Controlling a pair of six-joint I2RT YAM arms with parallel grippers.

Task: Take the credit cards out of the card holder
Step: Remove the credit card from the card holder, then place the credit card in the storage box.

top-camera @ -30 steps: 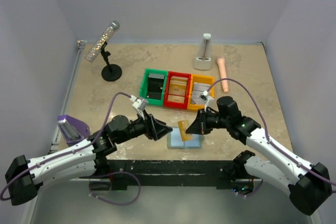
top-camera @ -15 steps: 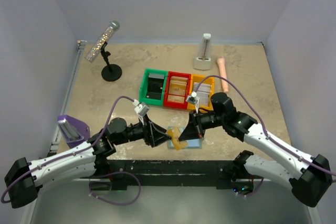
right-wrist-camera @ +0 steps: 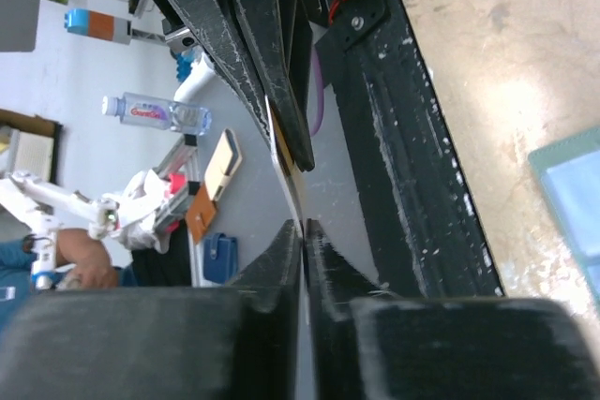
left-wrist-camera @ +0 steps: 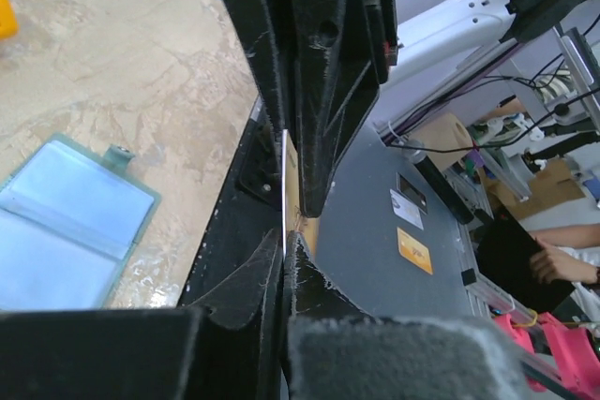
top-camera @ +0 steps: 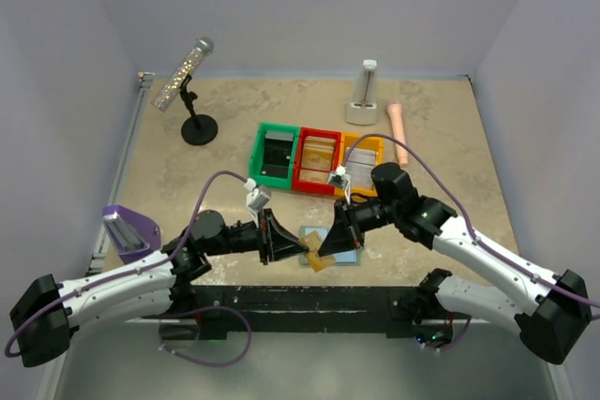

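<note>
The counter carries the open card holder close to its near edge, between the two arms and flat with its pale blue panels facing up. In the left wrist view the card holder lies off to one side of the grasp and well clear of it. In the right wrist view only one corner of the card holder shows at the frame edge. One card is out of the pockets and held in the air above the near-left corner of the holder, touching neither holder nor counter. Both wrist views show this card edge-on as a thin pale line, so its faces lie roughly flat and its plane runs straight out from each set of fingers. Its long axis cannot be read with confidence. The left fingers and the right fingers meet tip to tip from opposite sides, and both appear clamped on the same card, the left pair on one end and the right pair on the other. Neither arm is nearer, so the coming move probably depends on which pair releases first. Whether further cards remain in the pockets cannot be told.
</note>
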